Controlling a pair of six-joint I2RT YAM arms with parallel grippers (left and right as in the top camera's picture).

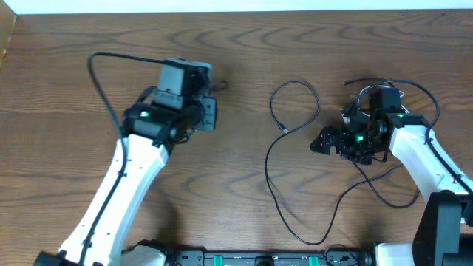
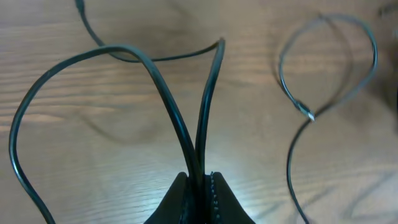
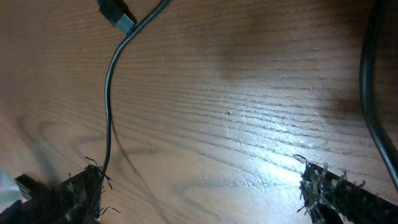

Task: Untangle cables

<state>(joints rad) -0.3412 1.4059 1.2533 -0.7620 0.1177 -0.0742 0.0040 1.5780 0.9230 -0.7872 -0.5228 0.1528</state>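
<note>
Now the left claw (image 2: 199, 194) is seen clamped tight on a black cord (image 2: 163, 93), with two strands pinched between its jaws, just left of the middle of the table (image 1: 59, 133). The right claw (image 1: 319, 142) is spread wide and nothing is held in it. The looped cable (image 1: 268, 170) is laid just left of it, stretched near-to-far, so the right arm is judged the nearer.

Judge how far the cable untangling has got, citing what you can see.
Done: the held cable and the looped cable lie apart, no knot visible. In hand: the left gripper is shut on the held cable. Left: the looped cable needs straightening; the right gripper hangs open beside it.
</note>
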